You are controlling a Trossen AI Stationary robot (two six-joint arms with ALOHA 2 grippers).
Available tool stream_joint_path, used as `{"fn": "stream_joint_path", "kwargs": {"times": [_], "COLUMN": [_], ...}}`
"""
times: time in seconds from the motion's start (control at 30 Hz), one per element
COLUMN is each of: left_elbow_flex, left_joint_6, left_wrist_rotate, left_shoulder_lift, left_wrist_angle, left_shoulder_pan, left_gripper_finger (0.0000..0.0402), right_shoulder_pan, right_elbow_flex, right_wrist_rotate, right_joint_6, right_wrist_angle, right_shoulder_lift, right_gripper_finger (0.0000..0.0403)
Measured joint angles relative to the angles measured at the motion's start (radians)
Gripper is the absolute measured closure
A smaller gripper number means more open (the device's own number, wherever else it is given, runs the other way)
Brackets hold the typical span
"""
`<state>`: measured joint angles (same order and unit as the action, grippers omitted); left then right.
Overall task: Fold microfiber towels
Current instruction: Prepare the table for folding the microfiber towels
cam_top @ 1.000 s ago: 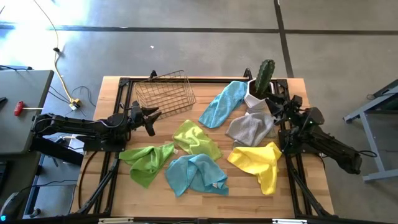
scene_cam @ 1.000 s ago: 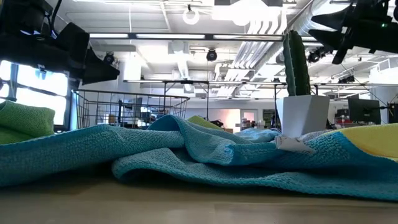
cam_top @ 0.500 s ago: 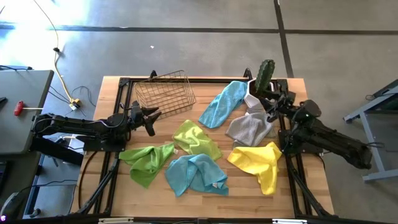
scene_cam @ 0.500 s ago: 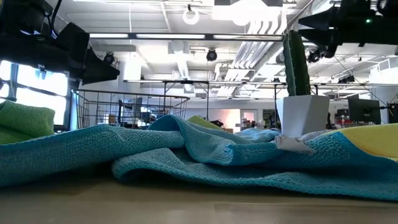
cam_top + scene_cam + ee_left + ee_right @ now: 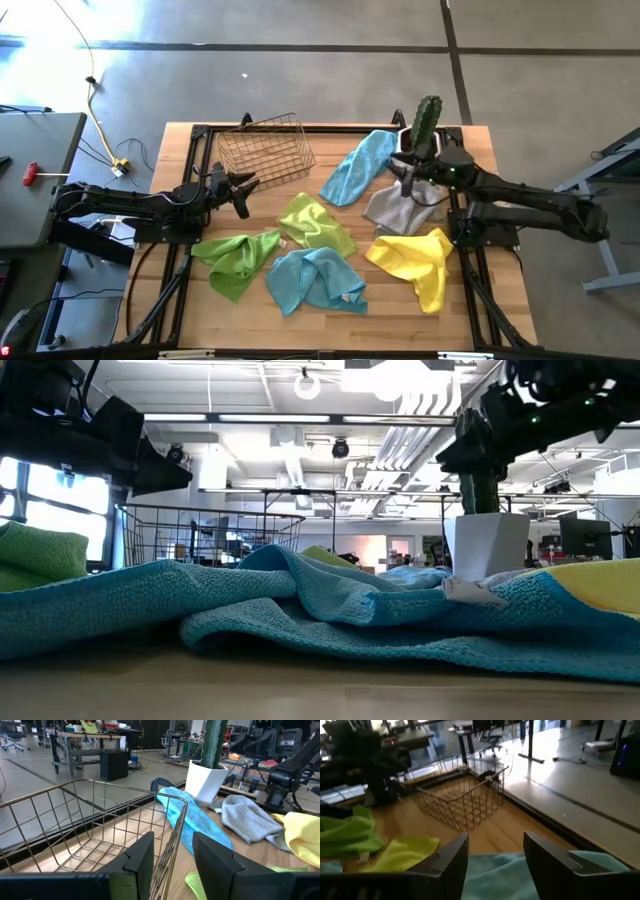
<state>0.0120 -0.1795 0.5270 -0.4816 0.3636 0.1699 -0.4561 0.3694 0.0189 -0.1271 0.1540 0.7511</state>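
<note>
- Six microfiber towels spread loose and crumpled across the wooden counter (image 5: pixel 190 310), none folded.
- Lime green towel (image 5: pixel 238 258) at front left; second lime green towel (image 5: pixel 315 224) near centre, edges close together.
- Light blue towel (image 5: pixel 315 280) at front centre, bunched, just in front of the central green one; fills the low view's foreground (image 5: pixel 300 610).
- Second light blue towel (image 5: pixel 358 167) stretched diagonally toward the back, far end against the white pot (image 5: pixel 405 150) of the cactus (image 5: pixel 426 120).
- Grey towel (image 5: pixel 402 207) right of centre, between the long blue one and the yellow towel (image 5: pixel 415 262), which lies at front right.
- Wire basket (image 5: pixel 266 151) at back left, empty of cloth, upright.
- Left claw (image 5: pixel 243 190) raised beside the basket's front corner, fingers spread, nothing between them; basket rim close ahead in the left wrist view (image 5: pixel 172 865).
- Right claw (image 5: pixel 408 172) above the back edge of the grey towel, next to the pot, fingers spread, nothing pinched; blue cloth directly under it in the right wrist view (image 5: pixel 495 865).
</note>
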Motion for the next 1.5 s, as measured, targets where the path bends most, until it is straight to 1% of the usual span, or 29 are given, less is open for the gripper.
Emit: {"fn": "stream_joint_path", "kwargs": {"times": [0.23, 0.33, 0.5, 0.63, 0.73, 0.83, 0.93, 1.13, 1.27, 1.5], "left_elbow_flex": [0.0, 0.0, 0.0, 0.0, 0.0, 0.0, 0.0, 0.0, 0.0, 0.0], "left_joint_6": [0.0, 0.0, 0.0, 0.011, 0.054, 0.058, 0.052, 0.053, 0.052, 0.053], "left_wrist_rotate": [0.0, 0.0, 0.0, 0.0, 0.0, 0.0, 0.0, 0.0, 0.0, 0.0], "left_shoulder_lift": [0.0, 0.0, 0.0, 0.0, 0.0, 0.0, 0.0, 0.0, 0.0, -0.002], "left_wrist_angle": [0.0, 0.0, 0.0, 0.0, 0.0, 0.0, 0.0, 0.0, 0.0, 0.0], "left_shoulder_pan": [0.0, 0.0, 0.0, 0.0, 0.0, 0.0, 0.0, 0.0, 0.0, 0.0], "left_gripper_finger": [0.0275, 0.0275, 0.0275, 0.0275, 0.0275, 0.0275, 0.0275, 0.0275, 0.0275, 0.0275], "right_shoulder_pan": [0.111, 0.171, 0.252, 0.31, 0.35, 0.382, 0.402, 0.407, 0.406, 0.418], "right_elbow_flex": [0.058, 0.081, 0.144, 0.182, 0.204, 0.217, 0.224, 0.226, 0.226, 0.232], "right_wrist_rotate": [-0.001, -0.033, -0.09, -0.104, -0.128, -0.162, -0.182, -0.192, -0.252, -0.233], "right_joint_6": [-0.006, -0.023, -0.08, -0.148, -0.214, -0.276, -0.31, -0.31, -0.321, -0.429], "right_wrist_angle": [-0.06, -0.078, -0.231, -0.349, -0.414, -0.464, -0.486, -0.502, -0.558, -0.675], "right_shoulder_lift": [0.133, 0.199, 0.305, 0.379, 0.432, 0.481, 0.52, 0.583, 0.62, 0.697], "right_gripper_finger": [0.0221, 0.0221, 0.0221, 0.0221, 0.0221, 0.0221, 0.0221, 0.0221, 0.0221, 0.0221]}}
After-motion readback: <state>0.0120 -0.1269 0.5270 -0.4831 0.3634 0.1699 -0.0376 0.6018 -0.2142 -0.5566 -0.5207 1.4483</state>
